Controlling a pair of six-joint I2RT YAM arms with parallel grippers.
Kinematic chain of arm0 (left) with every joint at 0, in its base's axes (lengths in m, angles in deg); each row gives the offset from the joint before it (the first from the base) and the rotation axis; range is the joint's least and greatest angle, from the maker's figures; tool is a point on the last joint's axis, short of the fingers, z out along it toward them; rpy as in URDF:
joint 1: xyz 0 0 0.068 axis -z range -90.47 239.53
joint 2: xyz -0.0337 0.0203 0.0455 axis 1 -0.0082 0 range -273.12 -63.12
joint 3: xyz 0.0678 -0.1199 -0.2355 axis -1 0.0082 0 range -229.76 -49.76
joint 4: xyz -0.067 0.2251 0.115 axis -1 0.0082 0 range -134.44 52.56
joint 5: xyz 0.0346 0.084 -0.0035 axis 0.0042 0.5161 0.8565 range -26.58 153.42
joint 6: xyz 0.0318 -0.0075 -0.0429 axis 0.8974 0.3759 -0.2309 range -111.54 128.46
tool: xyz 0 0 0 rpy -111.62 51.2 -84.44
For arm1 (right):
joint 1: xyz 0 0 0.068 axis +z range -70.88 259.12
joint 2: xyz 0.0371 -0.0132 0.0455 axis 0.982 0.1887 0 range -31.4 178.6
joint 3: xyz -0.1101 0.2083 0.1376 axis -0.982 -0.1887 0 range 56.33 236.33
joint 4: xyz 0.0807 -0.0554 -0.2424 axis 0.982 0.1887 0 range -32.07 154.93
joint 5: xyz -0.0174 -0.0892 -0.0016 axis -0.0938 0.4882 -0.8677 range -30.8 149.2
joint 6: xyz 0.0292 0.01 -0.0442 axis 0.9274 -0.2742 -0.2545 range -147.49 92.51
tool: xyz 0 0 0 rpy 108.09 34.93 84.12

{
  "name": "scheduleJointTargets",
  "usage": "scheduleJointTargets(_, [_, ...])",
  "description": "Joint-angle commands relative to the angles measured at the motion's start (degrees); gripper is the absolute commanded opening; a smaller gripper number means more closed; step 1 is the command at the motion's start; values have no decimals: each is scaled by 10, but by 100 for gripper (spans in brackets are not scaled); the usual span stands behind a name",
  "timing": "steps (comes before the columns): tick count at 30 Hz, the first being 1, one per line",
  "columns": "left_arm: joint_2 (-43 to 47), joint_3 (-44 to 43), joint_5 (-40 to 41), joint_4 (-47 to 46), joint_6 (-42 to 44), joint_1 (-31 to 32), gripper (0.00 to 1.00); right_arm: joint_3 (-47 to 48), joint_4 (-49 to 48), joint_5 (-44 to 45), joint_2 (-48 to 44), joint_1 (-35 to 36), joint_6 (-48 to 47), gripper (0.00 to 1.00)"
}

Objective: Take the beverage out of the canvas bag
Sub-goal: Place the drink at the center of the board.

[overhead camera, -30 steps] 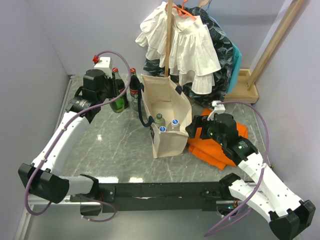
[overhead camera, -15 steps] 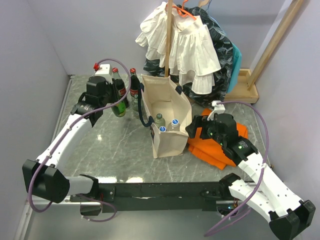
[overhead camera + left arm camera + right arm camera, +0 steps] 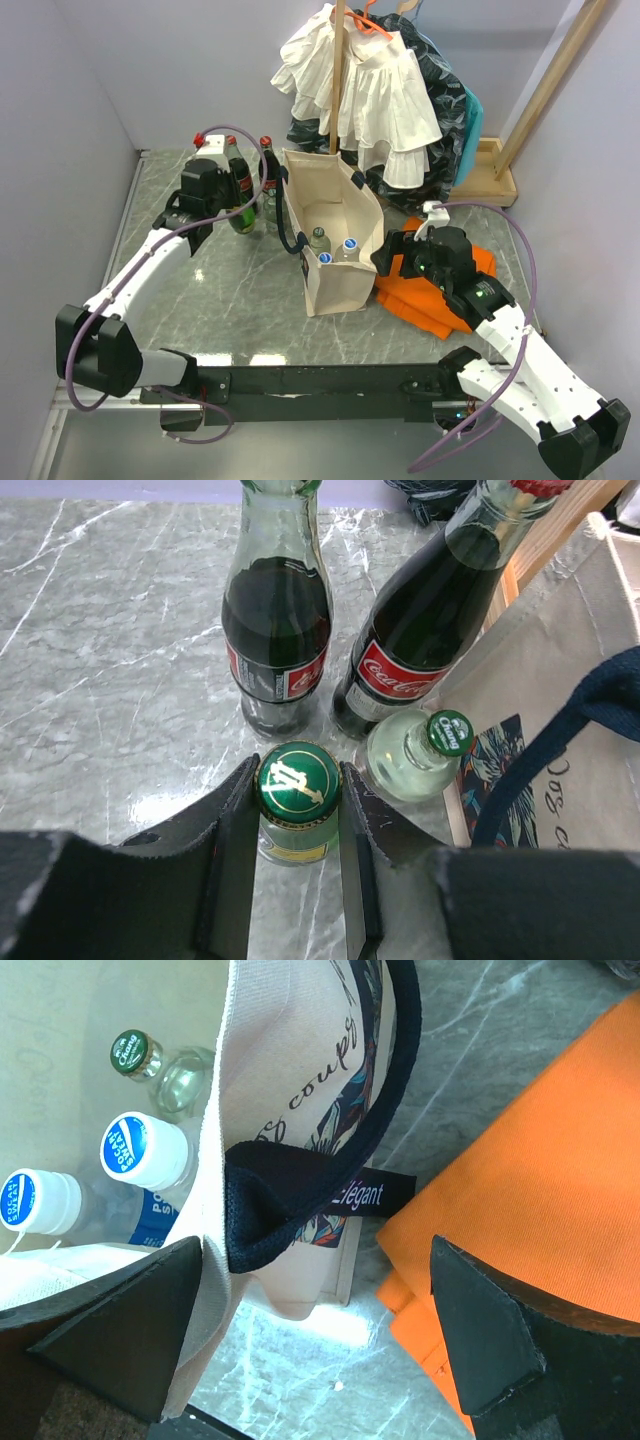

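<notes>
A green-capped bottle point(image 3: 297, 788) is gripped at the neck by the closed left tool point(image 3: 297, 773). It is held outside the canvas bag point(image 3: 335, 270), on the bag's left, just beside two cola bottles point(image 3: 277, 630) and a small clear bottle point(image 3: 415, 755) on the worktop point(image 3: 100, 630). Whether its base rests on the worktop cannot be told. The right tool point(image 3: 318, 1250) is held open astride the bag's wall and navy handle point(image 3: 300, 1175). Three capped bottles point(image 3: 145, 1150) are seen inside.

The step is judged to be the setting down. The bottle should be lowered straight, kept off its close neighbours, and released only once it is borne by the worktop. It is held tilted, long axis well off vertical, cap pointed back at the wrist camera.
</notes>
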Motion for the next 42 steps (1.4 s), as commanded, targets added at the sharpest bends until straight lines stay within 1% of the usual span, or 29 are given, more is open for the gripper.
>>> scheduleJointTargets(1, [4, -15, 6, -138, -11, -2, 1, -3, 28, 11, 7, 4, -20, 100])
scheduleJointTargets(31, [-60, 36, 13, -240, -12, 0, 1, -4, 27, 19, 2, 4, -18, 100])
scheduleJointTargets(42, [-71, 60, 45, -287, -1, 17, 1, -3, 27, 20, 5, 4, -21, 100])
